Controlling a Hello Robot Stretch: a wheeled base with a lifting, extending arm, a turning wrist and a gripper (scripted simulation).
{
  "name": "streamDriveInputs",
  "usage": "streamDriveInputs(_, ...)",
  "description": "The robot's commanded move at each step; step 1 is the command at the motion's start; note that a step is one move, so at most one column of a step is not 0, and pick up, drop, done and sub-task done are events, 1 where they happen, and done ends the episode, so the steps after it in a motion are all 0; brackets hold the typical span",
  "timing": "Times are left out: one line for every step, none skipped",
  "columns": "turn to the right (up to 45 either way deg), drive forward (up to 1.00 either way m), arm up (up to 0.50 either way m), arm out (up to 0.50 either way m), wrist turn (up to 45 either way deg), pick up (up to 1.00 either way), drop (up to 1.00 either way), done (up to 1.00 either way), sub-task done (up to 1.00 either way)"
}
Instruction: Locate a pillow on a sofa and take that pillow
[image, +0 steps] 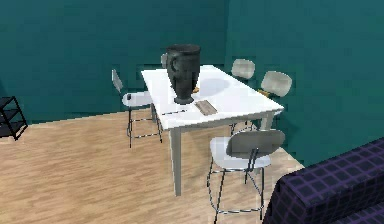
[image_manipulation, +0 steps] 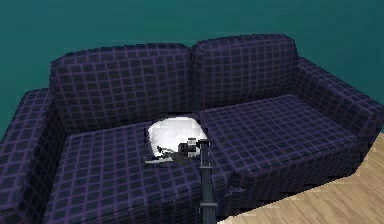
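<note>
forward view: a white table (image: 228, 98) stands in the middle of a room with teal walls and a wooden floor. on its far left part stands a dark urn-shaped vessel (image: 183, 72) on a foot; its inside cannot be made out. just right of the vessel's foot a small flat brownish thing (image: 207, 105) lies on the tabletop. five chairs with pale seats and thin metal legs stand around the table: a near chair (image: 245, 152) at the near right corner, a left chair (image: 134, 98) on the far left side, two far chairs (image: 274, 83) on the right, and one at the far side behind the vessel. a black rack (image: 10, 118) shows at the left edge, against the wall. a corner of the dark checked sofa (image: 335, 190) fills the near right.

arm side view: the sofa runs across the whole width, with two back cushions and two seat cushions. a white pillow (image_manipulation: 175, 133) lies on the seat near the middle, at the right end of the left seat cushion, just beside the seam. the arm (image_manipulation: 207, 190) rises from the near edge right of the middle. the gripper (image_manipulation: 160, 156) lies at the pillow's near edge, fingers pointing left. how its fingers stand cannot be told, nor whether it touches the pillow or holds anything.
</note>
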Motion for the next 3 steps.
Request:
streamDriveInputs(0.0, 0.0, 0.42, 0.0, 0.0, 0.0, 0.0, 0.0, 0.0)
streamDriveInputs(0.0, 0.0, 0.0, 0.0, -45.0, 0.0, 0.0, 0.0, 0.0)
streamDriveInputs(0.0, 0.0, 0.0, 0.0, -30.0, 0.0, 0.0, 0.0, 0.0)
